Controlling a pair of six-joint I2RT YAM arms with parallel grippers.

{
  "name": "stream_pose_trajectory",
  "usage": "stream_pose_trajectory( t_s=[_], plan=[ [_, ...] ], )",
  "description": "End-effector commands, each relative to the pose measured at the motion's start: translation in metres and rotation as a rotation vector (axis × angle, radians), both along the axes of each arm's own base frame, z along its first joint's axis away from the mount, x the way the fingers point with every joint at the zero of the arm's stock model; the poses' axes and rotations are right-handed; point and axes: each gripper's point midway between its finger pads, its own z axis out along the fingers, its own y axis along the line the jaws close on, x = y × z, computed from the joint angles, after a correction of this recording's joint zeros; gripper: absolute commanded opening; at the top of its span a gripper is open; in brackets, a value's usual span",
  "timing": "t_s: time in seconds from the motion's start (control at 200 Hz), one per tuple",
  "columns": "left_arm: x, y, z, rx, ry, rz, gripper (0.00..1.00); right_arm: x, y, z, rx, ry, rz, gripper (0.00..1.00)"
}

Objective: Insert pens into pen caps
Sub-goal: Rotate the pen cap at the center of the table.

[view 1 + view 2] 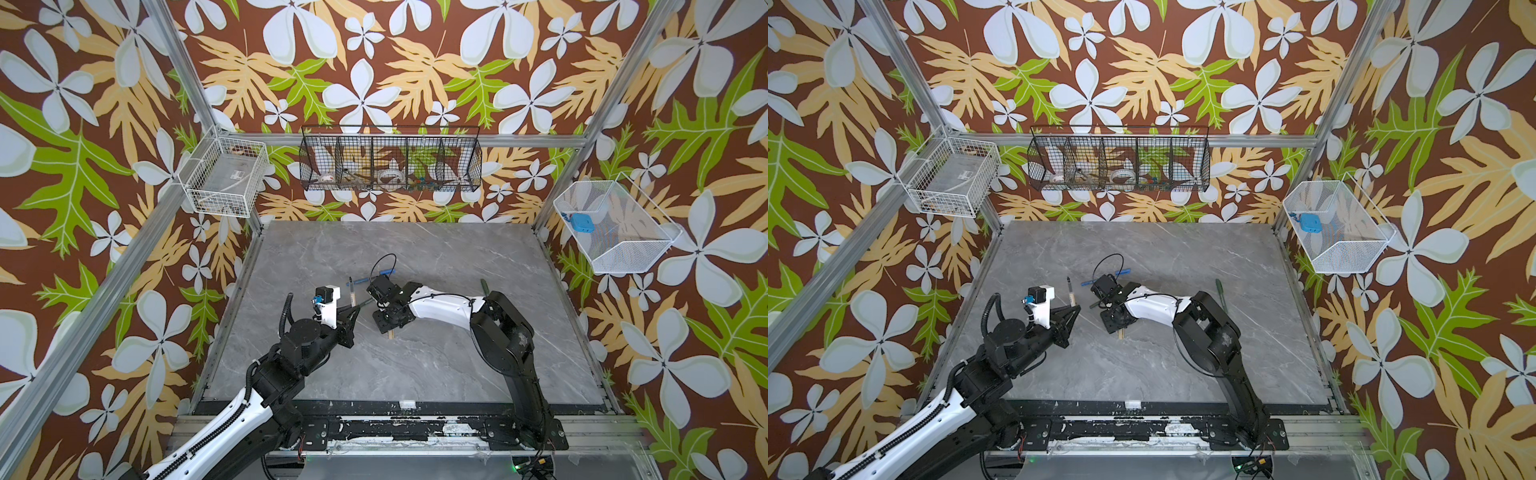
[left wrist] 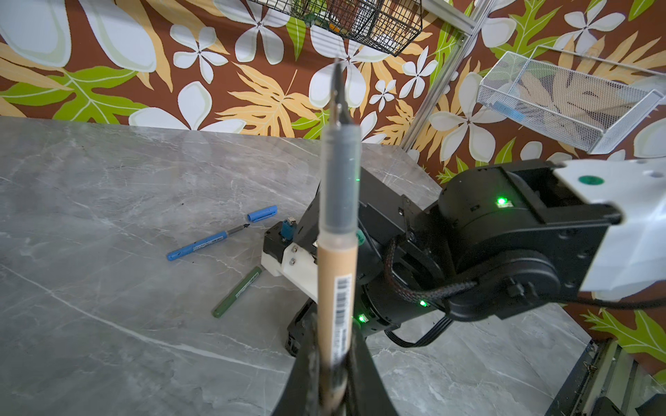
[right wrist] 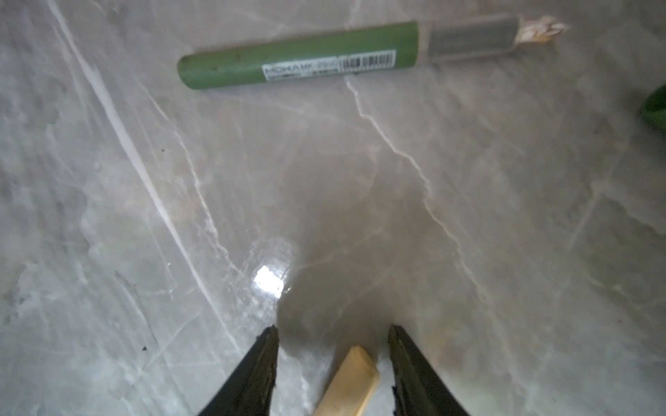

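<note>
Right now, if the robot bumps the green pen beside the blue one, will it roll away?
Probably, yes: the green pen has a round, smooth barrel with no clip showing, so it would likely roll sideways. The table looks shiny and flat, so little would slow it.

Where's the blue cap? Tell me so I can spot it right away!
Near the middle of the grey table lies a blue pen. The blue cap sits just past its dark tip. It is short and stubby, while the blue pen and the green pen beside it are long and thin.
</note>
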Motion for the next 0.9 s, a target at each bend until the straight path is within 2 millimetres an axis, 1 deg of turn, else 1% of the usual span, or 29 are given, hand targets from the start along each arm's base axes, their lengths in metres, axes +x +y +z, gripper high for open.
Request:
stream_pose_trajectory(
  t_s=[0.0, 0.095, 0.2, 0.415, 0.571, 0.666, 0.766, 0.891],
  plan=[
    [0.001, -0.001, 0.002, -0.002, -0.016, -0.003, 0.00, -0.025, -0.019, -0.024, -0.069, 0.115, -0.002, 0.51],
    [0.003, -0.003, 0.001, 0.004, -0.011, -0.005, 0.00, -0.025, -0.020, -0.025, -0.067, 0.108, -0.010, 0.51],
    [0.003, -0.005, 0.002, 0.005, -0.010, -0.011, 0.00, -0.026, -0.015, -0.026, -0.039, 0.110, -0.007, 0.51],
    [0.003, -0.003, 0.001, 0.010, -0.015, -0.008, 0.00, -0.024, -0.015, -0.033, -0.056, 0.113, -0.002, 0.51],
    [0.003, -0.004, 0.003, 0.008, -0.023, -0.012, 0.00, -0.021, -0.012, -0.030, -0.061, 0.108, -0.002, 0.51],
    [0.002, -0.003, 0.003, 0.007, -0.023, -0.010, 0.00, -0.022, -0.017, -0.032, -0.078, 0.108, -0.005, 0.51],
    [0.002, -0.003, 0.004, 0.004, -0.023, -0.010, 0.00, -0.025, -0.029, -0.034, -0.132, 0.115, -0.014, 0.50],
    [0.001, -0.002, 0.002, 0.001, -0.021, -0.008, 0.00, -0.027, -0.040, -0.022, -0.141, 0.085, -0.042, 0.50]
  ],
)
